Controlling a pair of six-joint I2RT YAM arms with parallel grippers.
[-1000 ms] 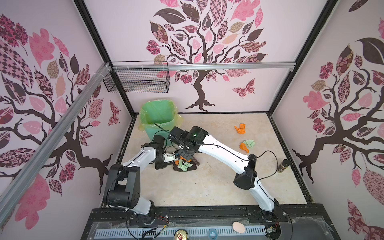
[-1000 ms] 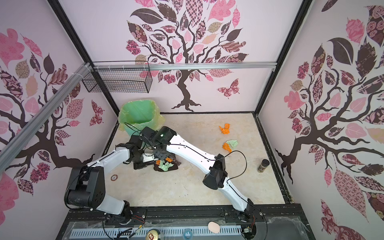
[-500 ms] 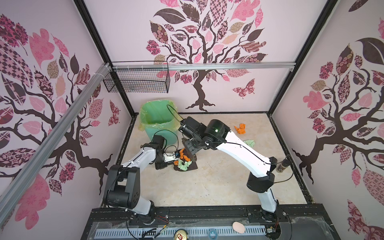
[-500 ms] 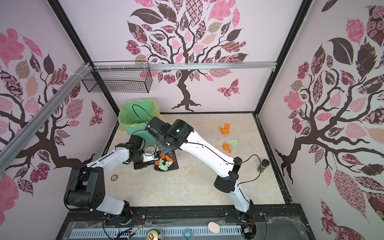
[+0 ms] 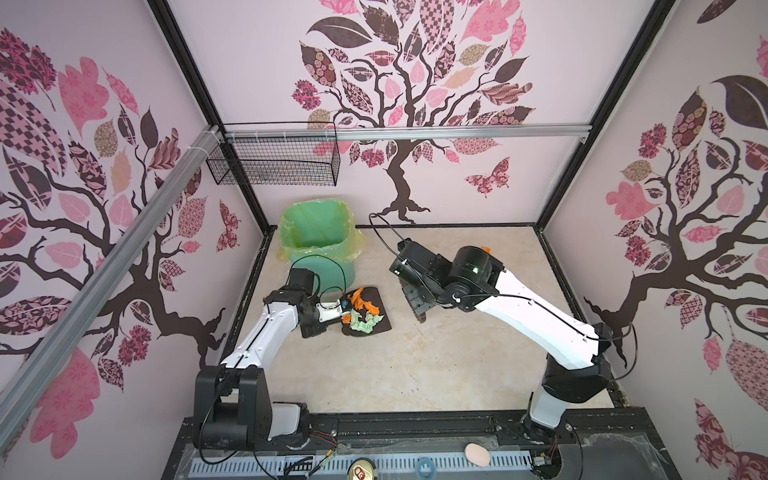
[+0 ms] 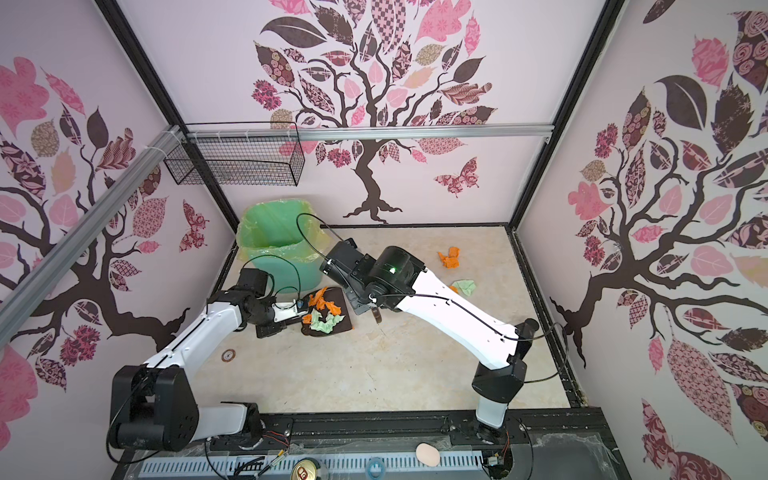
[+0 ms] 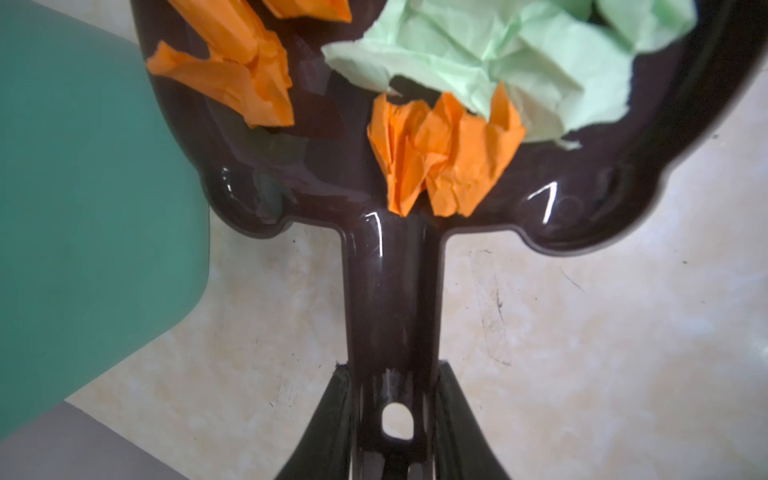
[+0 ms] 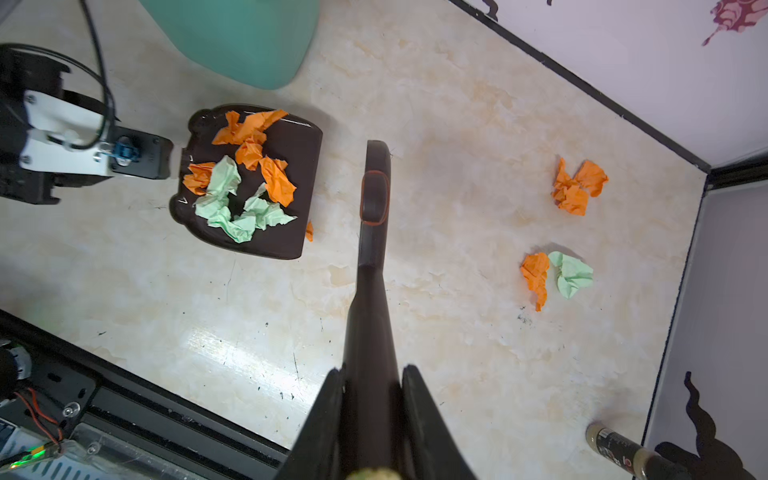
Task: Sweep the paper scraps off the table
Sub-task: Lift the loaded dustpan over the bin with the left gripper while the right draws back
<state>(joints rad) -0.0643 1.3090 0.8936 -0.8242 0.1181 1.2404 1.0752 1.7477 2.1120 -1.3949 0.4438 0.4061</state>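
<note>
My left gripper (image 7: 392,370) is shut on the handle of a dark brown dustpan (image 7: 390,291) that is held a little off the table (image 5: 415,374). Several orange and mint paper scraps (image 8: 245,183) fill the pan. My right gripper (image 8: 371,372) is shut on a dark brown brush (image 8: 372,249), held just right of the dustpan (image 6: 343,318). Loose paper scraps lie further right: an orange cluster (image 8: 577,187) and an orange and mint pair (image 8: 557,274). A tiny orange bit (image 8: 309,230) sits at the pan's lip.
A green lined bin (image 5: 318,245) stands at the back left, just behind the dustpan. A small dark bottle (image 8: 619,449) stands by the right wall. A wire basket (image 5: 274,162) hangs on the back wall. A small round disc (image 6: 228,354) lies near the left arm.
My right arm has drawn the brush off the dustpan and swung to the right, away from it. The left arm has raised the dustpan a little.
</note>
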